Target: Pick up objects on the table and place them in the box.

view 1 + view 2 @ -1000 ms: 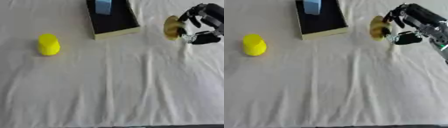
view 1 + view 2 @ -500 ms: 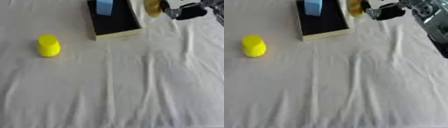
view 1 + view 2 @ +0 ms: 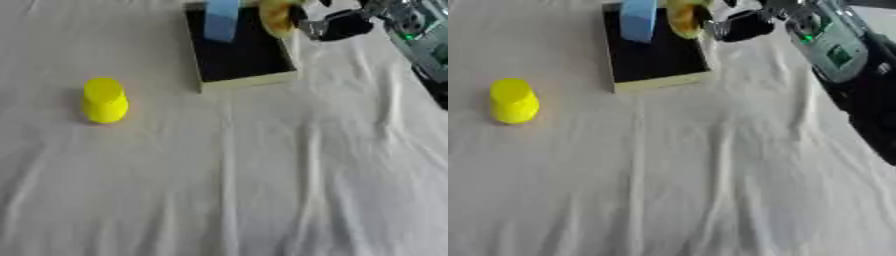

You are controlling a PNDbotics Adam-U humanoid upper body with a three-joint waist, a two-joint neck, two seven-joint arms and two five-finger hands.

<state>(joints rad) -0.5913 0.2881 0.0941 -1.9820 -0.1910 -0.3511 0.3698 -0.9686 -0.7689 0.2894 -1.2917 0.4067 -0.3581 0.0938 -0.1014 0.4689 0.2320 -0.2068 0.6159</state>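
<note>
Wrinkled matt white cloth is covering the table (image 3: pixel 262 190), while the yellow cup (image 3: pixel 105 99) at left is looking like smooth plastic and the box (image 3: pixel 236 55) interior matt black.

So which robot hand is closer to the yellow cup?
Right. The right hand is up by the box, holding a yellowish thing, far across the table from the yellow cup. The left hand shows in neither view.
</note>
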